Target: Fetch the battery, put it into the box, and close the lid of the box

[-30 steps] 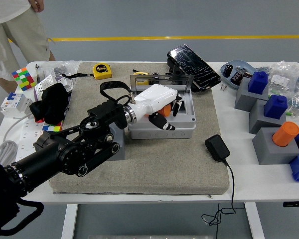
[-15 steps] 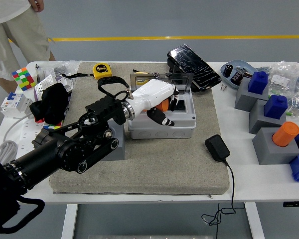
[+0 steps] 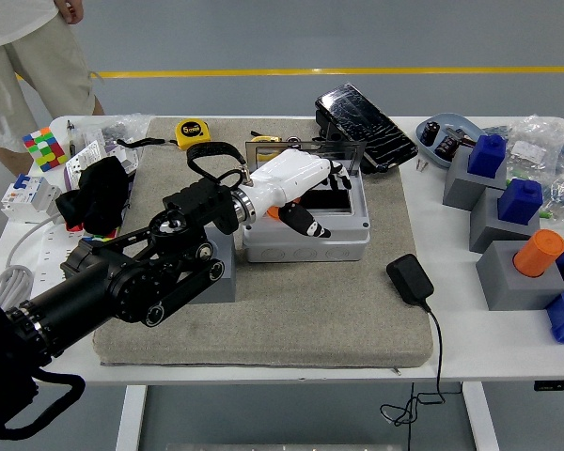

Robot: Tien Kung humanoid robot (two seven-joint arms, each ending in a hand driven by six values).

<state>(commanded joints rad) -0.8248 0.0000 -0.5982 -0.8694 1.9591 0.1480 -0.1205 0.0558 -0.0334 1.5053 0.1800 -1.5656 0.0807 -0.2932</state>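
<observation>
The orange battery sits half hidden under the left robot hand, inside the open box. Whether its fingers grip it, I cannot tell. The lid stands upright; release and closing seem left. The counter is cluttered.

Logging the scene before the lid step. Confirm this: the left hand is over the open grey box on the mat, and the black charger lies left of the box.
One detail is wrong. In the head view the black charger lies right of the grey box, not left. The left hand is over the open box on the mat, as stated.
</observation>
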